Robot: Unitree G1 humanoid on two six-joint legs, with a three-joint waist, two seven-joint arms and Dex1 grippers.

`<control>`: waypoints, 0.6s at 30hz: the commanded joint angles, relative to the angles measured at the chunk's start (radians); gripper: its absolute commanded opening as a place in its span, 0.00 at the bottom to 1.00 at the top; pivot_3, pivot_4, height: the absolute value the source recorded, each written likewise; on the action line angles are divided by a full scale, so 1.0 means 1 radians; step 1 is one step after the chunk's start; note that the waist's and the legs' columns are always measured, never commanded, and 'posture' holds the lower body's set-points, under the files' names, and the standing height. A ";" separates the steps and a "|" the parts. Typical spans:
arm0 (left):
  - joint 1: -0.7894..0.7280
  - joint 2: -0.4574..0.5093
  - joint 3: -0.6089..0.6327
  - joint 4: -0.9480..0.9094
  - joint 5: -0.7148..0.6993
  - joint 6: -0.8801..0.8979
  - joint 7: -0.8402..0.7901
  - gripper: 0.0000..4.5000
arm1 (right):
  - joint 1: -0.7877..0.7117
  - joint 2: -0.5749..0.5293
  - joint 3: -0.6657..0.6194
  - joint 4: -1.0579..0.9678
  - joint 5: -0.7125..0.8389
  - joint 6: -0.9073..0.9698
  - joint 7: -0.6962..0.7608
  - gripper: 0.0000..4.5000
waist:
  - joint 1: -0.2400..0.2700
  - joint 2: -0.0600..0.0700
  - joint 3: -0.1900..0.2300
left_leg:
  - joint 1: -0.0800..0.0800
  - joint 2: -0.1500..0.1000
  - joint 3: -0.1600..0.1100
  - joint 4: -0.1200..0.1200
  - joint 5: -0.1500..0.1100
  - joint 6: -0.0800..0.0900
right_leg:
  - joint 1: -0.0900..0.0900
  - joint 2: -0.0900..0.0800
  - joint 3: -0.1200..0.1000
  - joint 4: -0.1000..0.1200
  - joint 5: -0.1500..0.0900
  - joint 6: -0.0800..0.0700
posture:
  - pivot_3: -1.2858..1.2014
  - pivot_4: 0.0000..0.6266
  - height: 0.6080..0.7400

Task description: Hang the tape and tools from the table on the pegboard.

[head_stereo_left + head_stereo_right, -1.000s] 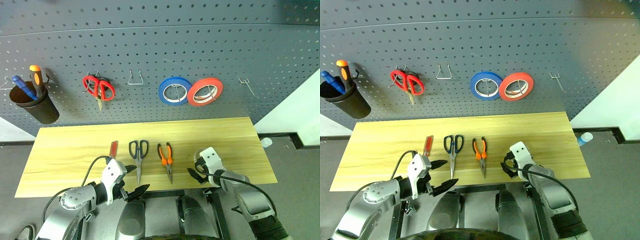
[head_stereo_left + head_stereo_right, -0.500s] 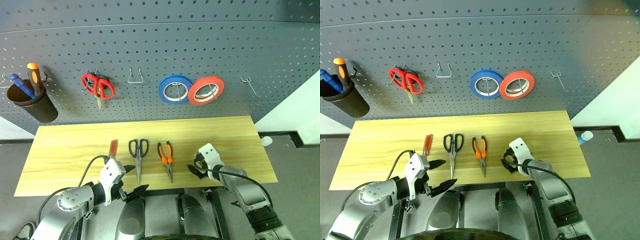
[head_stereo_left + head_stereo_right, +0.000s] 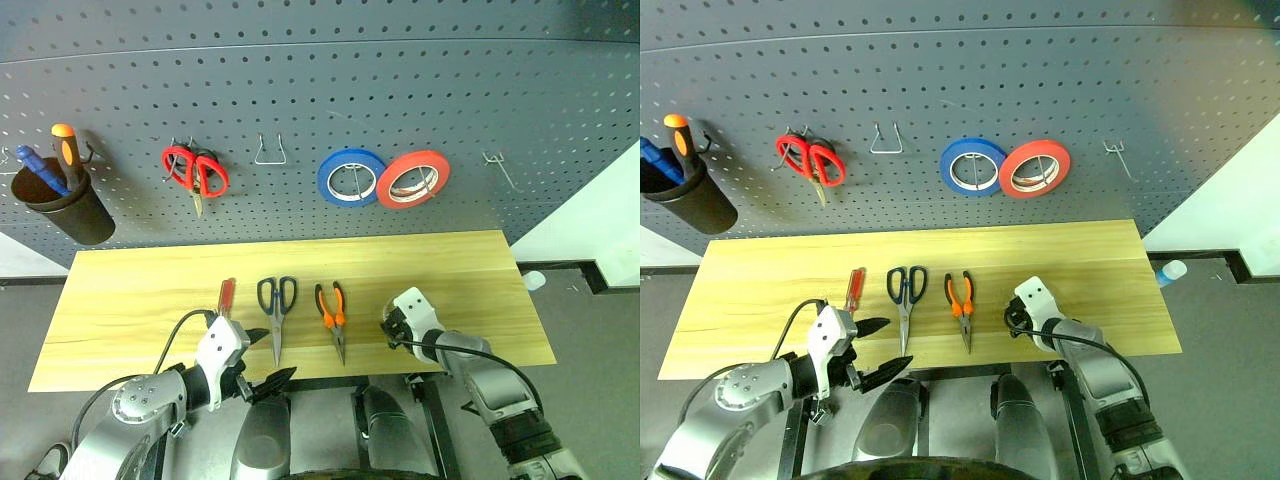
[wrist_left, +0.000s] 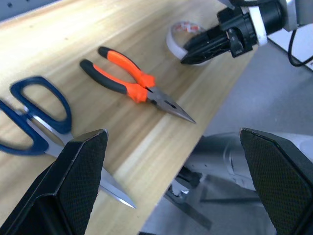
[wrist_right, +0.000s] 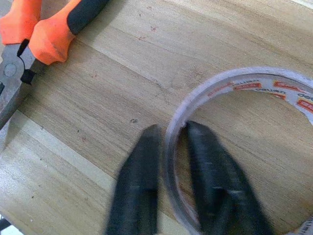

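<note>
On the light wood table (image 3: 140,290) lie a red-handled screwdriver (image 3: 227,297), dark-handled scissors (image 3: 277,300) and orange-and-black pliers (image 3: 331,310), side by side. To their right lies the whitish tape (image 5: 254,81), flat on the wood. My right gripper (image 5: 171,128) is shut on the tape's wall, one finger inside the ring and one outside. In the head views the right gripper (image 3: 390,325) covers most of the tape. My left gripper (image 3: 275,355) hangs open at the table's front edge, just left of the scissors' tip. The dark pegboard (image 3: 320,90) rises behind the table.
On the pegboard hang a black cup (image 3: 65,205) with blue and orange-handled tools, red scissors (image 3: 196,172), a blue roll (image 3: 350,178) and a red-orange roll (image 3: 412,178). Bare hooks sit at the middle (image 3: 269,152) and at the right (image 3: 495,165).
My right gripper's fingers, open around the tape's edge before, have closed on the tape's wall. The left arm has stayed where it was.
</note>
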 commanded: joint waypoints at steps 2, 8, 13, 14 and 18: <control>-0.006 -0.005 0.000 0.006 0.004 -0.025 0.000 1.00 | -0.012 0.006 -0.008 0.021 -0.010 -0.020 0.004 0.00 | 0.001 0.000 0.000 | 0.000 0.000 0.000 0.000 0.000 0.000 | 0.000 0.000 0.000 0.000 0.000 0.000 | 0.68 0.30 0.52; -0.045 -0.013 0.001 0.015 0.000 -0.026 0.005 1.00 | -0.005 -0.009 -0.020 0.013 -0.008 -0.036 0.024 0.00 | 0.004 -0.001 -0.001 | 0.000 0.000 0.000 0.000 0.000 0.000 | 0.000 0.000 0.000 0.000 0.000 0.000 | 0.68 0.27 0.52; -0.070 -0.020 -0.003 0.045 -0.002 -0.042 -0.007 1.00 | 0.060 -0.030 -0.078 -0.100 0.055 -0.086 0.088 0.00 | 0.007 0.000 -0.002 | -0.001 0.000 0.000 0.000 0.000 0.000 | 0.000 0.000 0.000 0.000 0.001 0.000 | 0.68 0.24 0.52; -0.076 -0.023 -0.003 0.051 -0.009 -0.042 -0.012 1.00 | 0.083 -0.044 -0.082 -0.131 0.066 -0.104 0.114 0.00 | 0.009 0.000 -0.002 | -0.001 0.000 0.000 0.000 0.000 0.000 | 0.000 0.000 0.000 0.000 0.001 0.000 | 0.68 0.24 0.52; -0.116 -0.028 -0.015 0.093 -0.005 -0.061 -0.038 1.00 | 0.156 -0.086 -0.137 -0.209 0.140 -0.137 0.199 0.00 | 0.013 -0.002 -0.006 | -0.001 0.000 0.000 0.001 0.000 0.000 | 0.000 0.000 0.000 0.000 0.001 0.001 | 0.66 0.21 0.52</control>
